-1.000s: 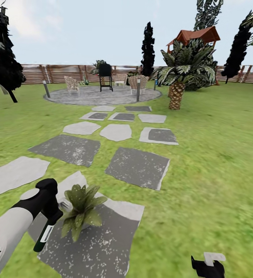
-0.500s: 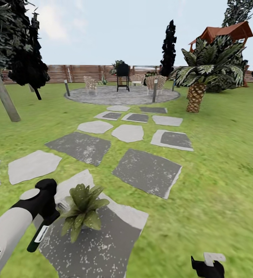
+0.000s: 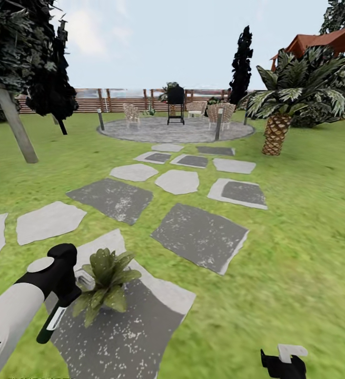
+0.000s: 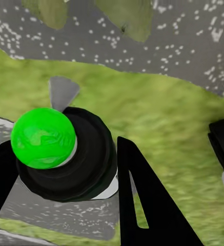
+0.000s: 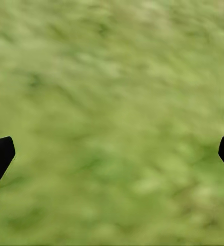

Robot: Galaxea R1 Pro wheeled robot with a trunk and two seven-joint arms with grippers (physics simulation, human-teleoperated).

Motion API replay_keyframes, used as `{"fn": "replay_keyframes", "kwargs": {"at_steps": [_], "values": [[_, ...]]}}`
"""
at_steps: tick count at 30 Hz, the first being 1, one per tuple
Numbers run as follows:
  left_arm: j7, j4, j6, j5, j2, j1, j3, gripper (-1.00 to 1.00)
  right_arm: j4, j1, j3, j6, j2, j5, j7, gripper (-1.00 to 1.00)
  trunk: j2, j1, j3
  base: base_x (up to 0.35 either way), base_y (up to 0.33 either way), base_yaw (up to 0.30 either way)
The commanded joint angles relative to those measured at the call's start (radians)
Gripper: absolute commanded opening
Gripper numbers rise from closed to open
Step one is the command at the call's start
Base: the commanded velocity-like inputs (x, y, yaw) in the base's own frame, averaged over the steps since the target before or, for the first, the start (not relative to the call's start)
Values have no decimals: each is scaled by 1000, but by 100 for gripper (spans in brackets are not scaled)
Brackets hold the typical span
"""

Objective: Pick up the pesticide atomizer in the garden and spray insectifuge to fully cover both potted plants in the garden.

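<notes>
My left gripper [image 3: 62,295] is shut on the pesticide atomizer [image 3: 51,322], whose dark green body with a white label hangs tilted below the fingers. Its greyish nozzle head [image 3: 85,280] sits right against the leaves of a potted plant [image 3: 104,281]. That plant stands on a speckled grey stepping stone [image 3: 125,337] in the garden lawn. In the left wrist view the left gripper [image 4: 65,147] clasps the atomizer [image 4: 65,164] between two black fingers [image 4: 142,200], above grass and stone. My right gripper [image 3: 284,363] hangs low at the right, and its wrist view shows the right gripper [image 5: 112,154] open over bare grass.
Stepping stones [image 3: 201,234] lead ahead to a round paved patio [image 3: 175,130] with chairs, a black grill and grey bollard lamps [image 3: 218,123]. A palm [image 3: 277,131] stands at the right and a leaning tree trunk [image 3: 17,126] at the left. A brown fence [image 3: 114,100] closes the back.
The whole picture has slid rightward, so the camera has turned left. The atomizer's lower end has swung slightly left under my left gripper. The right gripper keeps its place.
</notes>
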Motion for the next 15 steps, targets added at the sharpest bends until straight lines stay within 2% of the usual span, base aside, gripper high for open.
{"fn": "replay_keyframes", "kwargs": {"at_steps": [1, 3, 6, 7, 11, 15], "values": [[-6, -2, 10, -7, 2, -1, -4, -100, 1, -1, -5, -3, 0, 11, -4, 100, 0, 0, -1, 27, -35, 216], [-3, -4, 10, -8, 11, -3, 6, -100, 1, -1, -5, -3, 1, 11, -4, 100, 0, 0, -1, 10, -13, 254], [0, -6, 10, -9, 17, -8, 53, -100, 1, -1, -5, -3, 1, 11, -4, 100, 0, 0, -1, 2, -3, 273], [2, -6, 9, -10, 16, -6, 59, -100, 1, -1, -5, -3, 1, 11, -4, 100, 0, 0, -1, 0, -1, 278], [46, -6, 9, -10, 14, -3, 67, -100, 0, -1, -5, -3, 1, 11, -4, 100, 0, 0, -1, 34, 0, 209], [78, 3, 9, -9, 7, -1, 68, -100, 0, -1, -5, -3, -1, 11, -4, 100, 0, 0, -1, 277, 0, 26]]}}
